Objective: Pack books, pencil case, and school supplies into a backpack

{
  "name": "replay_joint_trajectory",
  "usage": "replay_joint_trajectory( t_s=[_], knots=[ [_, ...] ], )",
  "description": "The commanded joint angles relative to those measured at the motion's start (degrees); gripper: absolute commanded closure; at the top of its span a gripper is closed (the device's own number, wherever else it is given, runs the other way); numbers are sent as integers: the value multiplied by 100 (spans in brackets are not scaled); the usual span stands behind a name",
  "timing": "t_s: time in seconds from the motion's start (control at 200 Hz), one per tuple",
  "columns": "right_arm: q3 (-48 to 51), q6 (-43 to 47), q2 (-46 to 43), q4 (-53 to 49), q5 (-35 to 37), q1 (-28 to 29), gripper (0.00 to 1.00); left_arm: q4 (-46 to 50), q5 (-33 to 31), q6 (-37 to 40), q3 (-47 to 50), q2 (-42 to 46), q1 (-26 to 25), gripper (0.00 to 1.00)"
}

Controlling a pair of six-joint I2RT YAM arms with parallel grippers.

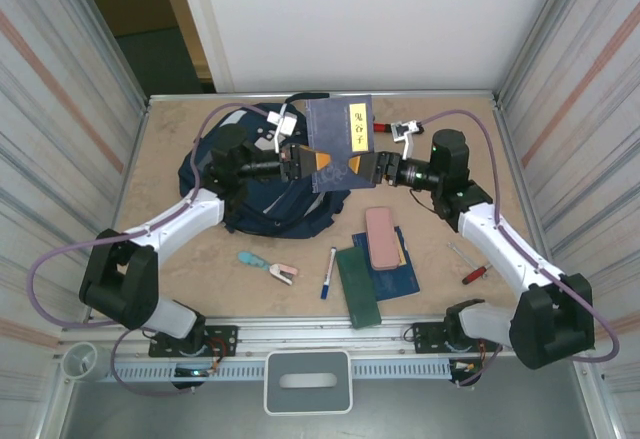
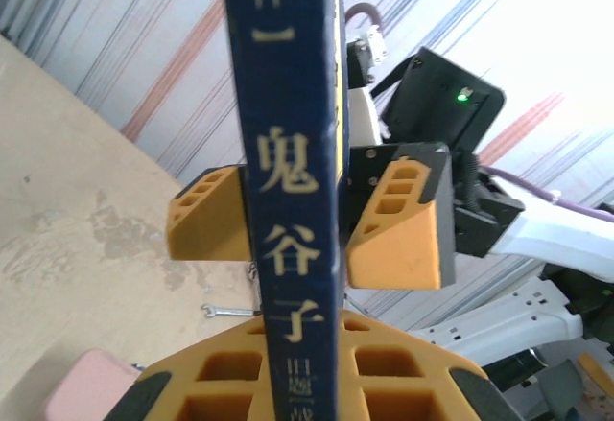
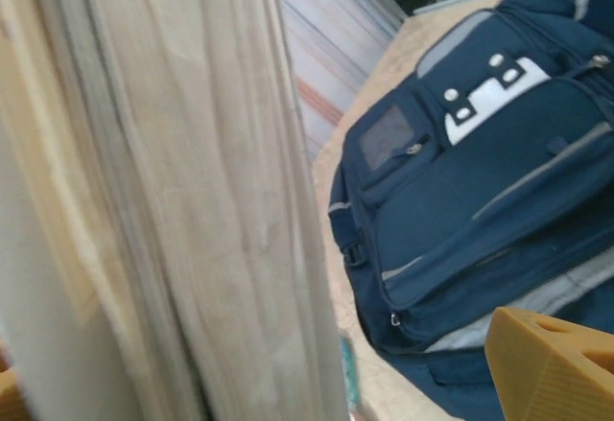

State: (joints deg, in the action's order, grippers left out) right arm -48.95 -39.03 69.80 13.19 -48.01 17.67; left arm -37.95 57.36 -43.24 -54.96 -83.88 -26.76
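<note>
Yellow-labelled blue book [image 1: 338, 129] is held roughly flat in the air between my two wrists, above the rear of the backpack [image 1: 255, 209]. It is cover up, with its spine toward the left gripper. Left gripper [image 1: 316, 160] is pinching its lower part: in the left wrist view my own pads [image 2: 240, 383] press both sides of the spine. Right gripper [image 1: 353, 165] is spread around the opposite edge. In the right wrist view, backpack cloth shows between one finger [image 3: 556, 363] and the pages, so I judge it is steadying the book or mid-handover, not carrying it. The backpack lies slumped on the table [image 1: 180, 129], and I cannot see its opening from here. The rest is waiting near my bases: pink pencil case [image 1: 380, 236] lying on the second blue book [image 1: 400, 277], green book [image 1: 358, 289] just beside, marker pen [image 1: 328, 272], teal-and-pink stapler [image 1: 270, 265]. Red-handled screwdriver [image 1: 474, 273] lies apart and is not mine to pack.
</note>
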Motion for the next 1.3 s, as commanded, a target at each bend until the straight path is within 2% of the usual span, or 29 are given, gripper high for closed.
replay_joint_trajectory(
  t_s=[0.0, 0.03, 0.09, 0.095, 0.11, 0.145, 0.195, 0.26, 0.396, 0.506, 0.631, 0.706, 0.817, 0.907, 1.042, 1.147, 1.222, 1.297],
  knots=[
    [104, -887, 177, 1649, -581, 58, 19, -902, 192, -499, 40, 67, -24, 100],
    [128, -1011, 191, 1816, -587, 55, 28, -782, 135, -485, 23, 41, -7, 100],
    [166, -1230, 159, 2080, -510, 39, 54, -289, -23, -277, -41, 3, 28, 100],
    [166, -1230, 159, 2080, -510, 39, 54, -224, -45, -253, -50, 3, 30, 99],
    [162, -1253, 135, 2070, -461, 31, 63, -7, -93, -147, -76, 0, 35, 98],
    [166, -1285, 107, 1985, -362, 1, 73, 618, -309, 124, -174, 3, 46, 93],
    [129, -1255, 57, 1721, -229, -58, 86, 1600, -702, 730, -333, 12, 35, 82],
    [30, -1122, -37, 1088, -3, -191, 99, 2743, -1333, 1504, -506, 42, 22, 60],
    [-157, -615, -298, -581, 495, -758, 100, 4524, -3399, 2982, -748, -13, -68, 35],
    [-379, -63, -380, -1878, 943, -1154, 100, 5675, -5233, 3947, -1230, -542, -344, 25],
    [-335, 136, -388, -2255, 994, -1402, 100, 6689, -6332, 4531, -2007, -1421, -622, 21],
    [-226, 154, -375, -2250, 965, -1433, 100, 6912, -6637, 4655, -2298, -1838, -730, 21],
    [-159, 184, -319, -2242, 921, -1442, 100, 6972, -6770, 4641, -2550, -2277, -800, 23],
    [-133, 193, -287, -2241, 868, -1450, 100, 7003, -6805, 4614, -2651, -2517, -821, 30],
    [-124, 287, -287, -2311, 828, -1450, 100, 7039, -6736, 4580, -2726, -2631, -829, 58],
    [-181, 555, -292, -2610, 884, -1438, 100, 6851, -6522, 4600, -2579, -2226, -818, 83],
    [-185, 667, -248, -2810, 820, -1423, 100, 6486, -6174, 4611, -2302, -1697, -741, 95],
    [-85, 457, -75, -2688, 434, -1360, 100, 6045, -5440, 4524, -1949, -1095, -491, 99]
  ],
)
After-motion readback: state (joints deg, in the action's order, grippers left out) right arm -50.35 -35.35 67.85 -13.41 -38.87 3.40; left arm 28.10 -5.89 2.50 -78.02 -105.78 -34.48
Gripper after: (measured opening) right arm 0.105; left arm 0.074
